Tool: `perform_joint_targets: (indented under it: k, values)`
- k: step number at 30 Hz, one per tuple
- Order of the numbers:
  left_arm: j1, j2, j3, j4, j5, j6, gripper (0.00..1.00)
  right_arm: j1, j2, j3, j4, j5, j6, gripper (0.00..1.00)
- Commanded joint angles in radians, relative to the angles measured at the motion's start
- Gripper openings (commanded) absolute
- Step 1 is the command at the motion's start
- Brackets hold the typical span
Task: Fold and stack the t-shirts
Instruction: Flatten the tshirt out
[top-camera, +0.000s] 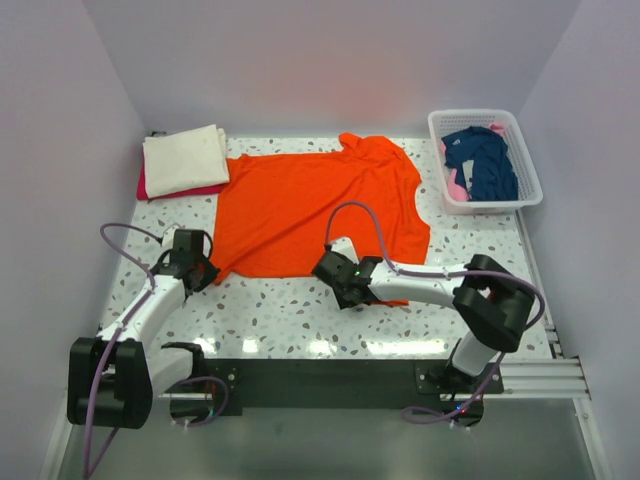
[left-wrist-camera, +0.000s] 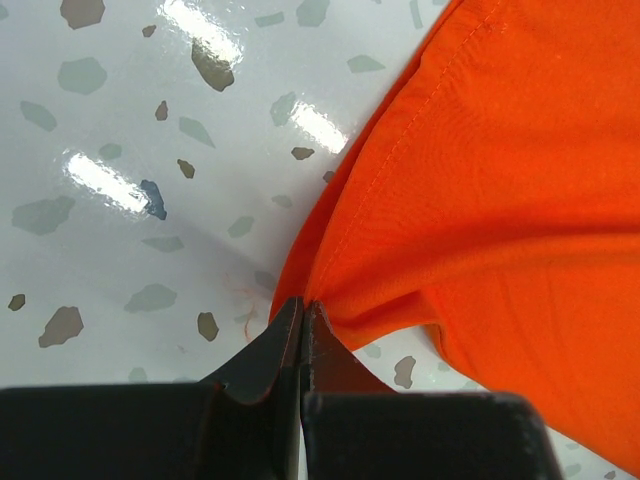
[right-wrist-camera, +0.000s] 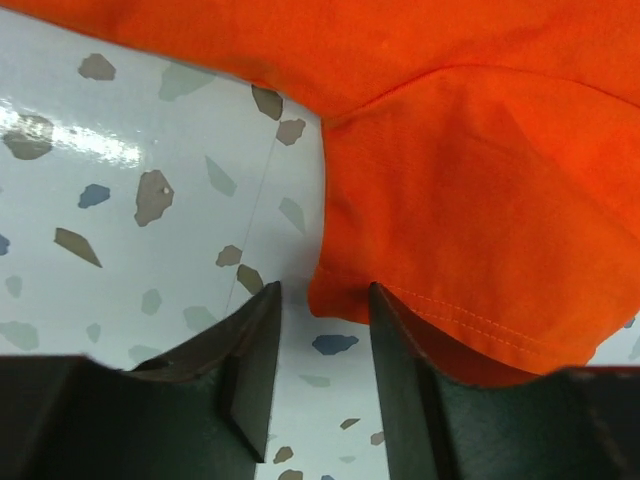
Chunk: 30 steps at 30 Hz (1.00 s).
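Observation:
A bright orange t-shirt (top-camera: 320, 200) lies spread flat on the speckled table. My left gripper (top-camera: 207, 272) is shut on its near left corner; in the left wrist view the jaws (left-wrist-camera: 300, 305) pinch a gathered fold of the orange cloth (left-wrist-camera: 480, 180). My right gripper (top-camera: 328, 270) is open at the shirt's near edge. In the right wrist view its jaws (right-wrist-camera: 322, 295) straddle a hemmed corner of the orange cloth (right-wrist-camera: 450, 200), which lies just between the fingertips. A folded cream shirt (top-camera: 185, 158) lies on a red one (top-camera: 150, 188) at the back left. A navy shirt (top-camera: 485, 160) sits in the basket.
A white lattice basket (top-camera: 494, 207) stands at the back right, holding the navy shirt and some pink cloth (top-camera: 456, 185). Walls close in the table on the left, back and right. Bare speckled tabletop (top-camera: 280, 315) lies between the shirt and the arm bases.

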<state>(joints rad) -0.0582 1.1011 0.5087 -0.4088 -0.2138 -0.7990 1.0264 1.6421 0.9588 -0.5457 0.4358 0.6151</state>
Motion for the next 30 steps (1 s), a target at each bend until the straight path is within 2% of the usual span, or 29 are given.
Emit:
perform_joint_targets:
  k: [1, 3, 4, 8, 10, 17, 24, 28, 29, 30]
  values:
    - [0.006, -0.003, 0.037, 0.011, -0.016, 0.024, 0.0, -0.002, 0.038, 0.021, 0.032, 0.041, -0.009, 0.41]
    - [0.006, -0.001, 0.045, 0.008, -0.021, 0.027, 0.0, 0.0, 0.068, 0.044, 0.015, 0.06, -0.006, 0.35]
    - [0.006, -0.003, 0.051, 0.007, -0.022, 0.03, 0.0, -0.003, 0.074, 0.047, 0.013, 0.061, -0.006, 0.26]
    - [0.006, -0.003, 0.059, 0.002, -0.03, 0.037, 0.0, -0.002, 0.076, 0.078, 0.001, 0.044, -0.006, 0.03]
    - [0.006, -0.003, 0.062, 0.002, -0.032, 0.041, 0.0, -0.003, 0.064, 0.098, -0.003, 0.014, -0.008, 0.0]
    - [0.006, 0.002, 0.063, 0.007, -0.035, 0.044, 0.0, -0.04, 0.055, 0.144, 0.021, -0.147, -0.014, 0.0]
    - [0.006, 0.009, 0.071, 0.007, -0.029, 0.049, 0.0, -0.084, 0.091, 0.133, 0.078, -0.232, 0.006, 0.01]
    - [0.006, 0.011, 0.074, 0.008, -0.027, 0.05, 0.0, -0.106, 0.076, 0.084, 0.142, -0.288, 0.031, 0.15]
    - [0.006, 0.013, 0.076, 0.008, -0.025, 0.049, 0.0, -0.106, 0.068, 0.065, 0.159, -0.298, 0.038, 0.24]
    - [0.006, 0.014, 0.074, 0.007, -0.025, 0.049, 0.0, -0.115, 0.047, 0.055, 0.183, -0.314, 0.049, 0.27]
